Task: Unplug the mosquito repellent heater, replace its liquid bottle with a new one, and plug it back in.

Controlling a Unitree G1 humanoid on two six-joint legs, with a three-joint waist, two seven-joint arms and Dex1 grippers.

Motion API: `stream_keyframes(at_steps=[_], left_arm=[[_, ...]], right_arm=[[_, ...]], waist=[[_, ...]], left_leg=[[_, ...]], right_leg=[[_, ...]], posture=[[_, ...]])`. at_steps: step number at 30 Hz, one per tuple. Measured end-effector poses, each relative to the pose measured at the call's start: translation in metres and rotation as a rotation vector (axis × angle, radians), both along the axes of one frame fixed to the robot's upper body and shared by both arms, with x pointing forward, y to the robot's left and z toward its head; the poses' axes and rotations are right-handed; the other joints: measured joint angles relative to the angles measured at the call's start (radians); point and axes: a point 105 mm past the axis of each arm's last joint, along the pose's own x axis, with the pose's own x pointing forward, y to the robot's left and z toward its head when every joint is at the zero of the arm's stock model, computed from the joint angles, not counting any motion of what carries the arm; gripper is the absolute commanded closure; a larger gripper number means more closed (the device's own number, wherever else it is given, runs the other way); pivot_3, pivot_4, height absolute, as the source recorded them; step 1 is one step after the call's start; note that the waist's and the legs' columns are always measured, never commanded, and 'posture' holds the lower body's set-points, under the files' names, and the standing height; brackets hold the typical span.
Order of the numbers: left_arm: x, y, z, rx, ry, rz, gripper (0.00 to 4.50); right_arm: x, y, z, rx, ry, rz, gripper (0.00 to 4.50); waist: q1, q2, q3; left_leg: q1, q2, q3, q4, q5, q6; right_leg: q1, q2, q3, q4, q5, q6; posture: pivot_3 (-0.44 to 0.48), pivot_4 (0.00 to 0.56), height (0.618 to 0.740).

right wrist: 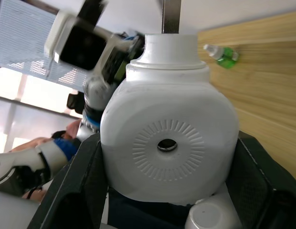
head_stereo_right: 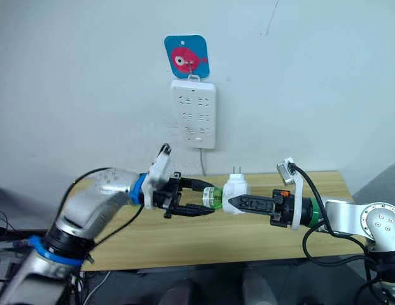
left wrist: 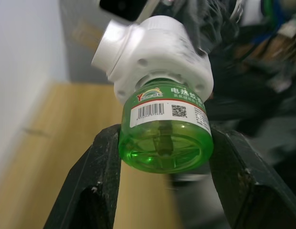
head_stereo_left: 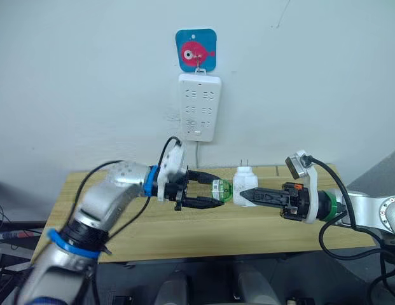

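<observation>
The white mosquito repellent heater (head_stereo_left: pixel 243 180) is held above the wooden table (head_stereo_left: pixel 184 229), its two prongs pointing up. My right gripper (head_stereo_left: pixel 247 196) is shut on the heater (right wrist: pixel 167 143) from the right, with the round vent facing the right wrist camera. A green liquid bottle (head_stereo_left: pixel 222 189) sticks out of the heater's left side, its neck still in the white body. My left gripper (head_stereo_left: pixel 217 192) is shut on this bottle (left wrist: pixel 164 138), one finger (left wrist: pixel 90 191) on each side. Another small green bottle (right wrist: pixel 223 53) with a white cap stands on the table.
A long white power strip (head_stereo_left: pixel 199 107) hangs on the wall under a blue hook plate with a pink fish (head_stereo_left: pixel 196 49); its cord runs down behind the table. The table's front edge lies just below my right arm.
</observation>
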Motion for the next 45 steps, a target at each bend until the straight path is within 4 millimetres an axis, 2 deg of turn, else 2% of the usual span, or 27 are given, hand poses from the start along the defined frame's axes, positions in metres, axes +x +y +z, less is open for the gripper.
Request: stream_keyframes(at_steps=[2, 5, 7, 9, 11, 15, 21, 26, 30, 36, 39, 43, 45], left_arm=[[-0.002, 0.001, 0.007, 0.015, 0.144, -0.011, 2.19], [-0.003, 0.002, 0.006, 0.024, 0.208, -0.012, 2.19], [-0.004, 0.003, 0.006, 0.019, 0.204, -0.012, 1.48], [-0.003, 0.007, 0.002, 0.012, 0.156, 0.002, 0.98], [-0.001, 0.012, -0.005, 0.002, 0.048, 0.039, 0.38], [-0.009, 0.016, -0.017, -0.015, -0.151, 0.020, 0.35], [-0.014, 0.024, -0.039, -0.051, -0.598, 0.037, 0.35], [-0.009, 0.015, -0.038, -0.134, -0.902, 0.096, 0.35], [-0.003, 0.007, -0.029, -0.202, -1.024, 0.148, 0.35], [-0.003, -0.004, -0.026, -0.248, -1.070, 0.146, 0.35], [-0.003, -0.007, -0.028, -0.247, -1.059, 0.134, 0.93], [-0.004, -0.008, -0.032, -0.232, -1.041, 0.114, 2.18], [-0.004, -0.009, -0.032, -0.225, -1.031, 0.109, 2.24]], right_arm=[[-0.001, 0.001, 0.003, 0.017, -0.004, 0.011, 1.54], [-0.003, 0.002, 0.003, 0.019, -0.004, 0.020, 1.54], [-0.003, 0.002, 0.003, 0.019, -0.005, 0.022, 1.54], [-0.004, 0.001, -0.001, -0.002, 0.003, 0.012, 1.54], [-0.003, -0.001, -0.005, -0.023, 0.013, -0.003, 1.54], [-0.003, -0.002, -0.007, -0.032, 0.014, -0.008, 1.54], [-0.003, -0.003, -0.008, -0.040, 0.016, -0.012, 1.54], [-0.003, -0.003, -0.008, -0.040, 0.015, -0.013, 1.54], [-0.003, -0.003, -0.008, -0.040, 0.015, -0.013, 1.54], [-0.002, -0.003, -0.007, -0.037, 0.011, -0.016, 1.54], [-0.002, -0.003, -0.007, -0.037, 0.011, -0.016, 1.54], [-0.001, -0.003, -0.006, -0.033, 0.007, -0.024, 1.54], [-0.001, -0.003, -0.006, -0.036, 0.007, -0.027, 1.54]], waist=[[-0.001, 0.000, 0.000], [-0.002, 0.000, 0.000], [-0.001, 0.000, 0.000], [0.001, 0.000, 0.000], [0.001, 0.000, 0.000], [0.003, 0.001, 0.000], [0.015, 0.001, 0.000], [0.026, 0.001, 0.000], [0.027, 0.001, 0.000], [0.026, 0.001, -0.001], [0.026, 0.001, -0.001], [0.026, 0.001, -0.001], [0.026, 0.001, -0.001]], left_leg=[[0.000, 0.000, -0.001, 0.000, 0.000, 0.000], [0.000, 0.001, -0.001, -0.001, 0.000, 0.000], [-0.001, 0.001, -0.002, -0.001, 0.000, 0.000], [-0.001, 0.001, -0.003, -0.001, 0.000, 0.000], [-0.001, 0.001, -0.002, -0.001, 0.000, -0.001], [-0.001, 0.001, 0.000, -0.001, 0.000, -0.001], [-0.001, 0.000, 0.001, 0.000, 0.000, -0.001], [-0.001, 0.000, 0.002, 0.000, 0.000, -0.001], [-0.001, 0.000, 0.001, 0.000, 0.000, 0.000], [-0.001, 0.000, 0.000, 0.000, 0.000, 0.000], [0.000, 0.000, 0.000, 0.000, 0.000, 0.000], [0.000, 0.000, 0.000, 0.000, 0.000, 0.000], [0.000, 0.001, 0.000, 0.000, 0.000, 0.000]], right_leg=[[0.000, 0.001, -0.001, 0.000, -0.001, 0.002], [-0.001, 0.001, -0.002, 0.000, 0.001, -0.003], [-0.001, -0.001, -0.003, 0.000, 0.001, -0.003], [-0.001, -0.003, -0.003, 0.000, 0.001, -0.004], [-0.001, -0.004, -0.003, -0.001, 0.001, -0.004], [-0.001, -0.005, -0.001, -0.001, 0.001, -0.004], [0.000, -0.007, -0.002, -0.003, 0.002, -0.005], [0.000, -0.008, -0.002, -0.004, 0.003, -0.006], [0.000, -0.008, -0.003, -0.004, 0.003, -0.006], [0.000, -0.007, -0.004, -0.002, 0.003, -0.006], [0.001, -0.007, -0.004, -0.002, 0.003, -0.006], [0.001, -0.007, -0.004, -0.002, 0.003, -0.006], [0.001, -0.007, -0.004, -0.002, 0.003, -0.006]], posture=[[-0.090, 0.154, 0.730], [-0.090, 0.154, 0.730], [-0.097, 0.156, 0.730], [-0.098, 0.156, 0.730], [-0.099, 0.155, 0.730], [-0.101, 0.154, 0.730], [-0.103, 0.154, 0.730], [-0.103, 0.154, 0.730], [-0.097, 0.145, 0.730], [-0.098, 0.146, 0.730], [-0.098, 0.146, 0.730], [-0.099, 0.148, 0.730], [-0.099, 0.148, 0.730]])
